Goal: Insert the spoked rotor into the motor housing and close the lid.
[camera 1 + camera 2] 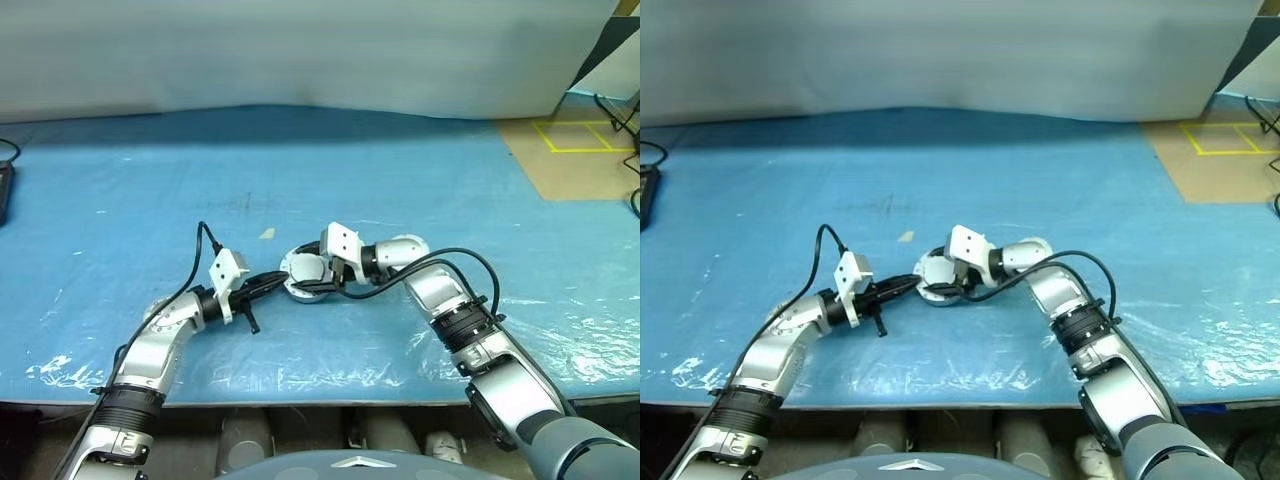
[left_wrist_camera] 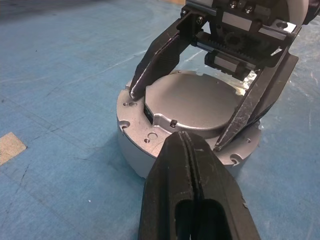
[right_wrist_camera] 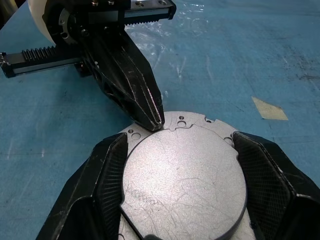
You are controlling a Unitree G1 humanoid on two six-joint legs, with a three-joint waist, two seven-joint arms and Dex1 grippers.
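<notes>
Seen from the head, low at the near edge of a blue-covered table (image 1: 120, 190): the left gripper (image 1: 278, 281), black fingers (image 2: 192, 195) pressed flat together with nothing between them, tips laid at the rim of the motor housing (image 2: 135, 145). Just beyond those tips, resting flat on the blue sheet: the housing itself, a low round silver body with screw holes along its flange, topped by the lid (image 2: 195, 102) (plain brushed silver face up, seated inside the rim). Astride the lid from the opposite side: the right gripper (image 3: 180, 172), fingers spread wide, one pad (image 3: 112, 172) hugging each flank of the disc, close enough that contact looks likely but cannot be confirmed. Between those two spread fingers, at the flange near a small notch: the closed left fingertips, coming in from the far side as the right wrist sees it. Spoked rotor nowhere exposed, interior of the housing hidden under the lid. Further out past both grippers: a small tan scrap of tape (image 1: 267, 234) lying on the sheet, well apart from the housing. Beyond that, open blue surface up to a pale backdrop (image 1: 300, 50), and off to the robot's right a brown floor patch with yellow lines (image 1: 575, 135).
</notes>
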